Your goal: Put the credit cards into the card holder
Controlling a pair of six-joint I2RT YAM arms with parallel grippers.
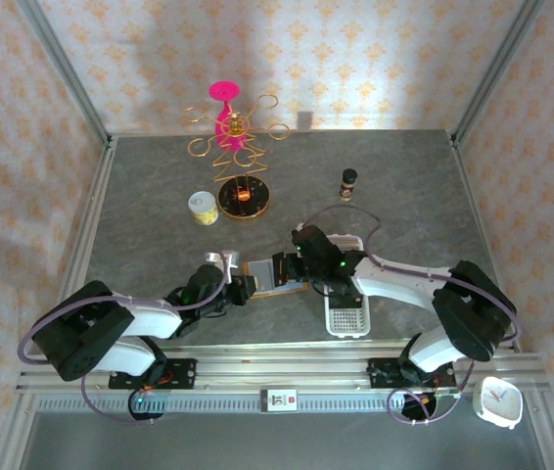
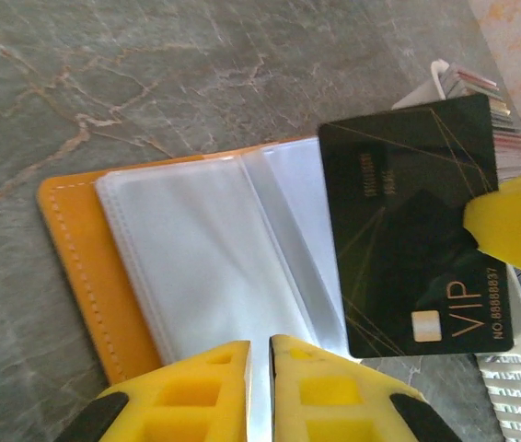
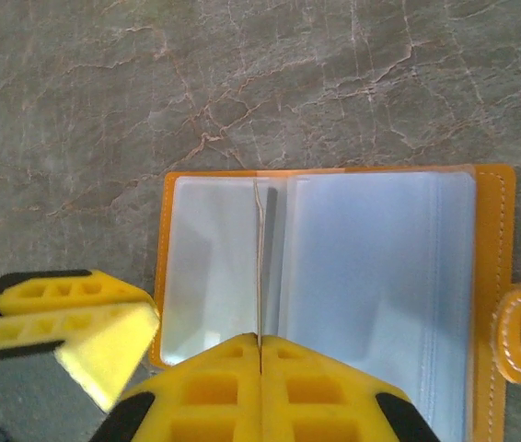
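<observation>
R claw (image 3: 259, 341) shut on dark card (image 2: 399, 221).

The orange card holder (image 2: 76, 267) lies open and flat, clear sleeves facing up. My right pincer (image 3: 259, 343) pinches a black, gold-lettered VIP credit card (image 2: 408, 230) on edge just over those sleeves.

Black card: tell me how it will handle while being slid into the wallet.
Probably stiff: pinched at one edge by the right gripper, the black card looks flat, not sagging. Its glossy face looks slippery, so it may twist in the pinch. Clear sleeves of the wallet look floppy and could buckle against it.
</observation>
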